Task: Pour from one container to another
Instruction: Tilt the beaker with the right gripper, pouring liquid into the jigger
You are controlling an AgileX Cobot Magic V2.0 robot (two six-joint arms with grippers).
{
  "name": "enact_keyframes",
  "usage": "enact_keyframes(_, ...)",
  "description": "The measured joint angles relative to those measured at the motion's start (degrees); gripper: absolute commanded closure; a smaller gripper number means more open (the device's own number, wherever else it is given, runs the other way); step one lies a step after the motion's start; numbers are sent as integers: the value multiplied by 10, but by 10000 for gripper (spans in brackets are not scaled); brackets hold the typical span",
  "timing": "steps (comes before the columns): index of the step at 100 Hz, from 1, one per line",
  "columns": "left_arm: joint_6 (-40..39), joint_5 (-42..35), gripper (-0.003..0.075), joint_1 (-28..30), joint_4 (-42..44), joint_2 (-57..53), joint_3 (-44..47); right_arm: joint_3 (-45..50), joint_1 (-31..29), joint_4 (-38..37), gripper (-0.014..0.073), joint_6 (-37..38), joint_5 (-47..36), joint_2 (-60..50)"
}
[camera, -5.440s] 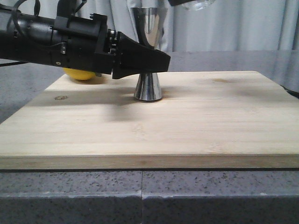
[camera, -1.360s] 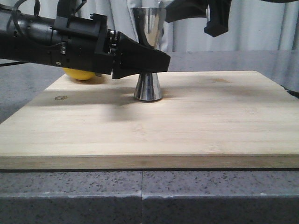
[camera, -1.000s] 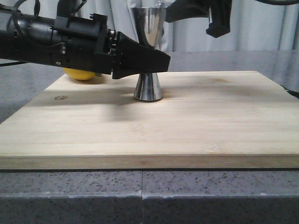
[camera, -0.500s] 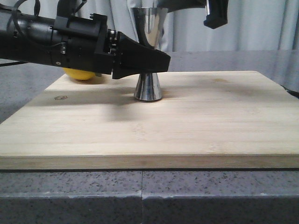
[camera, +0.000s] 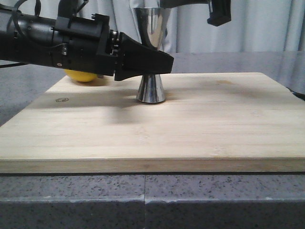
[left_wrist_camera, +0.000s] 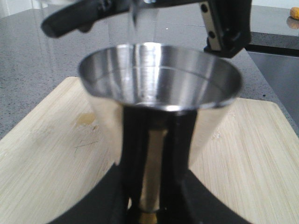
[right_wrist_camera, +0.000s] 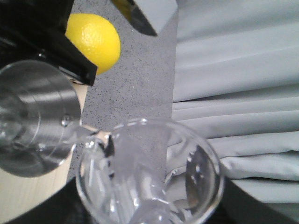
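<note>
While a lemon [camera: 85,76] lay at the far left corner of the cutting board [camera: 157,124] on the grey worktop [camera: 143,200], left claw [camera: 159,62] clamped on the waist of the steel jigger [camera: 151,57], standing upright on the board. Above its rim, right claw [camera: 200,4] gripping the tilted glass beaker [right_wrist_camera: 149,172], water trickling from its lip into the jigger's bowl.

Pale grey pleated curtains [camera: 257,28] hang behind the left pincer [camera: 157,61], a speckled grey stone countertop [camera: 143,200] spreads beneath it, with soft, even light throughout.
</note>
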Motion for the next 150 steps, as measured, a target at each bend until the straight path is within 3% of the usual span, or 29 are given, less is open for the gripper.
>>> enact_keyframes(150,0,0,650,0,0,0,0,0,0,0,324,-75,0,0)
